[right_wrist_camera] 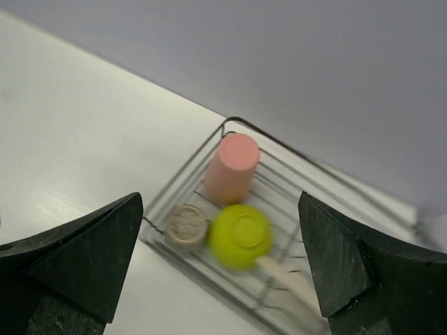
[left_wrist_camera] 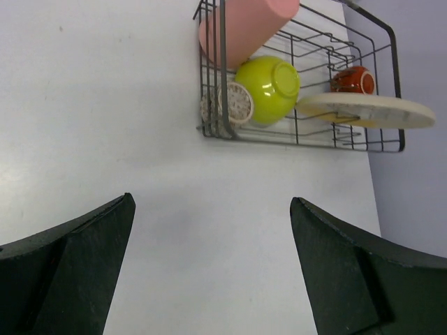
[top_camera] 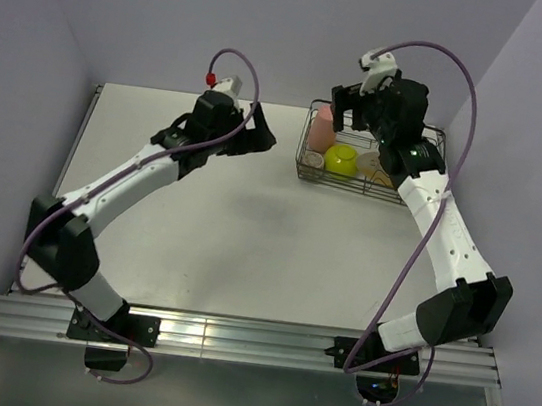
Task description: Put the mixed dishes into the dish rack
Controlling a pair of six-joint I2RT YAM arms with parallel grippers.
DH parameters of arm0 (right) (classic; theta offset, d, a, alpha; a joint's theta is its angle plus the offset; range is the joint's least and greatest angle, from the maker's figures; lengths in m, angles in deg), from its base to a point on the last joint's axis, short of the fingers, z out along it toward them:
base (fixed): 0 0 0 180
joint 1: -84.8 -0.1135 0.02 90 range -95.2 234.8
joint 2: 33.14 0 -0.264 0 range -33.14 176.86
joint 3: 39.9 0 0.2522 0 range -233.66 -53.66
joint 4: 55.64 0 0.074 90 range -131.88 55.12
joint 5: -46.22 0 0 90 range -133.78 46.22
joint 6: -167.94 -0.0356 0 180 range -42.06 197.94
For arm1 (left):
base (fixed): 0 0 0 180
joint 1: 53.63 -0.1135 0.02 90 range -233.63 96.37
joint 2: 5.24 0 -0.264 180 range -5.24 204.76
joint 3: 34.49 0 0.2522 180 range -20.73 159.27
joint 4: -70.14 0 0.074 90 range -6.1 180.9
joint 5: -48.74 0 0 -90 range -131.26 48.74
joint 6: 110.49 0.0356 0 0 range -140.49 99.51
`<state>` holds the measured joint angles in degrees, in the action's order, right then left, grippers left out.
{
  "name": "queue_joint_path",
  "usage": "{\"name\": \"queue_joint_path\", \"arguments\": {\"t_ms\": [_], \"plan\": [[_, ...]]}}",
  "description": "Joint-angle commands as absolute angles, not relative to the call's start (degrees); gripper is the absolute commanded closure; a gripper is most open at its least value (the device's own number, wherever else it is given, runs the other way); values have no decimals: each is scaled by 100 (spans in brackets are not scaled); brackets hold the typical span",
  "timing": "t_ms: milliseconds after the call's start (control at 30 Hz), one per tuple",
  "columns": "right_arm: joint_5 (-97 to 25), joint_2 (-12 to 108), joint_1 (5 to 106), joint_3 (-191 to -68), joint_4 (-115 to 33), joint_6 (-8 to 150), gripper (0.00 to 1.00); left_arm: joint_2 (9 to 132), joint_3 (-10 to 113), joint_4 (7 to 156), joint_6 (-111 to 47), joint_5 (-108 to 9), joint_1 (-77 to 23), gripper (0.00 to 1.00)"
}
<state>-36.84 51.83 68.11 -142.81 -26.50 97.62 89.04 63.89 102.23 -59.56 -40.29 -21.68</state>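
left hand (left_wrist_camera: pixel 211 204): released, empty
right hand (right_wrist_camera: pixel 220 200): released, empty
pale-yellow plate (left_wrist_camera: pixel 363 112): in dish rack (left_wrist_camera: pixel 395 70); stiff, slick, likely fragile; grip rim

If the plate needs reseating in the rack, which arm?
Right. The right end effector, open, hangs over the dish rack near the plate; the left end effector sits over the table, apart from it.

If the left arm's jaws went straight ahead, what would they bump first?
Probably the dish rack, at the end where the tiny cup sits; their height is unclear.
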Motion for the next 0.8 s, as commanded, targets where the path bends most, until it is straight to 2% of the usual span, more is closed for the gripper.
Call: {"name": "queue_joint_path", "arguments": {"t_ms": [0,67,100,167,200,300,433,567,767], "plan": [[-4739,4545,6705,-13790,-2747,6619,0,7916,5479,9639,-6118,-4003,-2163,1],[-4205,3878,6547,-12991,-3209,5969,0,7204,4691,9428,-6153,-4082,-2163,1],[-4063,3197,6450,-11907,-4065,5827,0,6984,4442,9210,-6197,-4126,-2163,1],[-3896,2447,6100,-10786,-5140,5572,0,6264,3706,9032,-6224,-4398,-2163,1],[-3860,1729,5976,-9771,-6059,5457,0,6018,3467,8945,-6267,-4495,-2155,1],[-3281,847,5782,-8448,-7041,5044,0,4998,2447,8541,-6478,-4873,-2163,1],[-3226,501,5667,-7723,-6931,4316,0,3559,1225,7776,-6917,-5347,-2163,1],[-3437,308,5641,-7213,-6622,3743,0,2695,329,7503,-7199,-5612,-2155,1],[-5017,-762,5632,-6177,-6078,3180,0,2070,-612,7204,-7953,-5840,-2155,1]]}}
